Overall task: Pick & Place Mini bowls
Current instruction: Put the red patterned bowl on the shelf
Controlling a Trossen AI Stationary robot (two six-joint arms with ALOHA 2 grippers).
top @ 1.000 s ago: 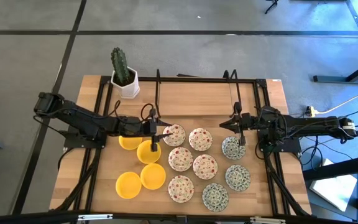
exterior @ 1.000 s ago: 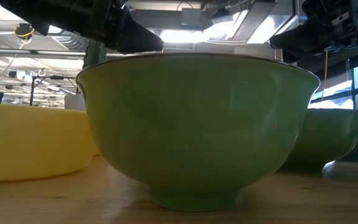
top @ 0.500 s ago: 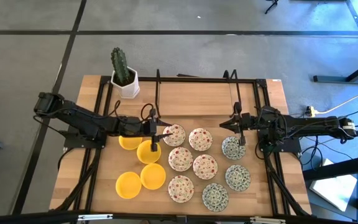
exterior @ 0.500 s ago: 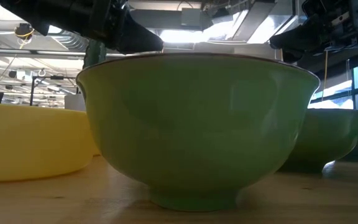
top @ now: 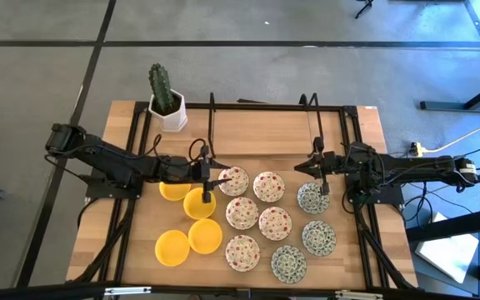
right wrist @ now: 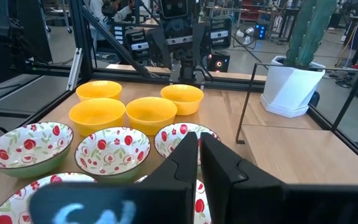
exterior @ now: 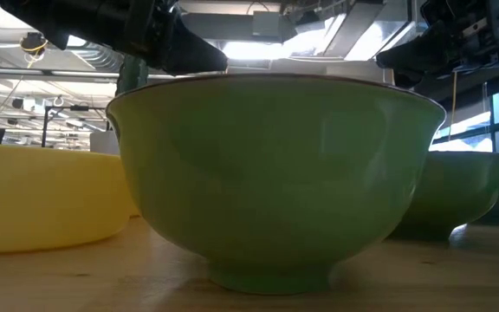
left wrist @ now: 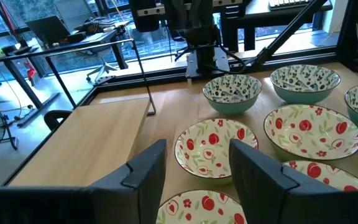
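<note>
Mini bowls (top: 258, 218) clustered on the table (top: 257, 137): four yellow at left, five red-floral at centre, three green-patterned at right. Left gripper (top: 220, 180) over the near edge of the rearmost red-floral bowl (top: 234, 180), fingers (left wrist: 149, 171) parted, holding nothing. Right gripper (top: 314, 169) just behind the rearmost green-patterned bowl (top: 312, 197), fingers (right wrist: 182, 155) closed, empty. Cactus pot (top: 169, 112) at the rear left corner.

Two black jointed arms (top: 115, 162) trailing looped black cables, each ending in blocky dark fingers (left wrist: 146, 171)
</note>
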